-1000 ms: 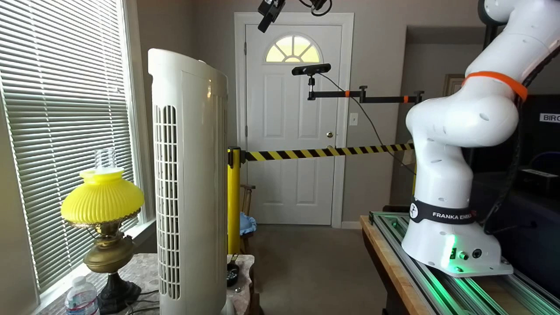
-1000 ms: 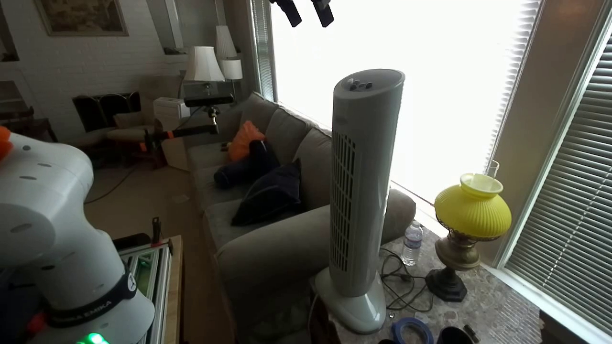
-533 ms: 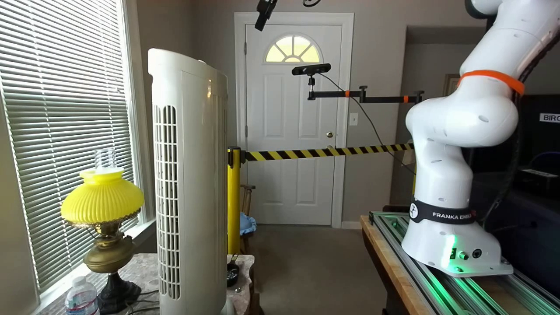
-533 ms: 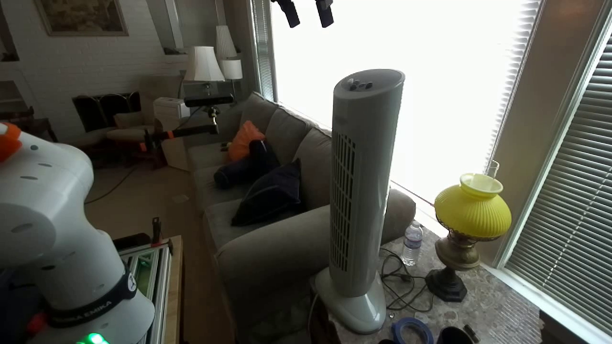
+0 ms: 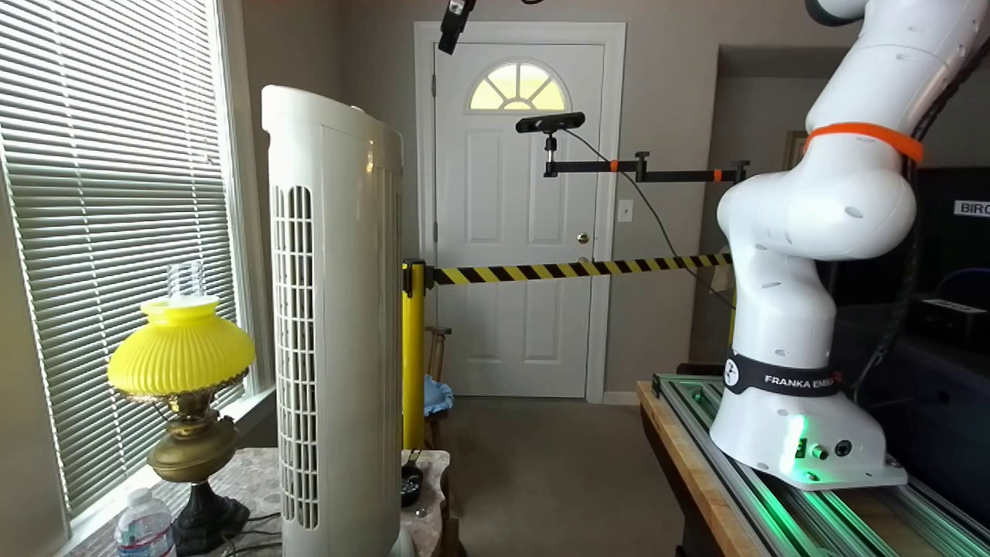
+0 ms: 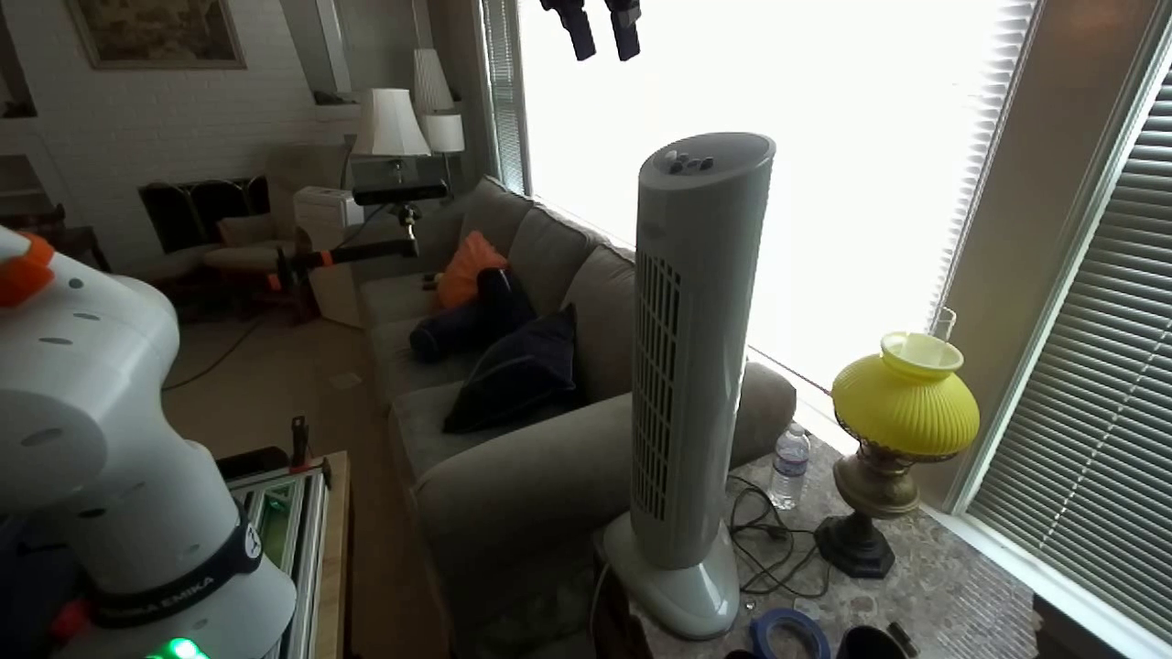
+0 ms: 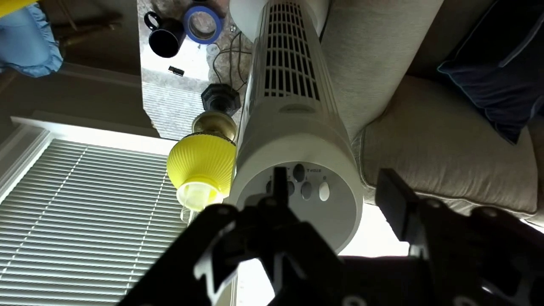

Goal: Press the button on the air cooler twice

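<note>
Beside the sofa (image 6: 549, 448) stood the table (image 6: 934, 595), and across from it my white arm (image 5: 820, 209) had just leaned further that way. Upright on the table was the air cooler (image 6: 691, 366), my target, with the yellow-shaded lamp (image 6: 902, 407) near it. Higher than the cooler's top and apart from it hung the jaws, spread and holding nothing. They had shifted towards the cooler, and in an exterior view the fingertips (image 6: 626, 42) looked closer together than a moment earlier; I had narrowed them, not merely turned the wrist. To me it meant the approach was going well, but pressing was still ahead. Smallest were the buttons (image 7: 306, 190) set into that top, one paler than the rest; in the wrist view a fingertip (image 7: 280, 182) hid part of the cluster. The task did not say which I wanted. I judged that the jaws had to come down and might best be brought together into one narrow point, or I risked catching two buttons at once.
</note>
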Controlling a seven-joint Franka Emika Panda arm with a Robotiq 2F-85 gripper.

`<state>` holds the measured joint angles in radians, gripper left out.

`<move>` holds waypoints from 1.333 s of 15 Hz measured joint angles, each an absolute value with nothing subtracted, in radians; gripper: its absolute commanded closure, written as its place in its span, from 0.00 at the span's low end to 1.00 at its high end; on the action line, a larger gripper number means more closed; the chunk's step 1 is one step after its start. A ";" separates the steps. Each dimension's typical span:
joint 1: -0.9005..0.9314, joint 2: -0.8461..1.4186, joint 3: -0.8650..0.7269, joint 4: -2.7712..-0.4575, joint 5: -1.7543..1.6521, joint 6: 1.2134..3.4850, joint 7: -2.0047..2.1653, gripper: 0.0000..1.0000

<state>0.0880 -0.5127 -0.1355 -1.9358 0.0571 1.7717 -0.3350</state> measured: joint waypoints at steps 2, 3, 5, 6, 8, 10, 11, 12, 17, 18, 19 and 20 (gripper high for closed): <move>0.087 -0.501 -0.135 -1.933 0.056 1.772 -0.341 0.89; 0.085 -0.496 -0.134 -1.933 0.053 1.776 -0.342 0.96; 0.080 -0.487 -0.128 -1.933 0.044 1.786 -0.346 1.00; 0.079 -0.483 -0.125 -1.933 0.040 1.791 -0.348 1.00; 0.079 -0.478 -0.120 -1.936 0.032 1.813 -0.354 1.00; 0.079 -0.473 -0.116 -1.940 0.023 1.843 -0.356 1.00; 0.079 -0.471 -0.114 -1.944 0.019 1.861 -0.356 1.00; 0.079 -0.468 -0.114 -1.947 0.018 1.873 -0.356 1.00; 0.079 -0.465 -0.112 -1.992 0.018 1.951 -0.375 1.00; 0.079 -0.465 -0.111 -2.002 0.019 1.961 -0.381 1.00; 0.080 -0.465 -0.110 -2.011 0.024 1.972 -0.388 1.00; 0.082 -0.465 -0.110 -2.020 0.028 1.983 -0.397 1.00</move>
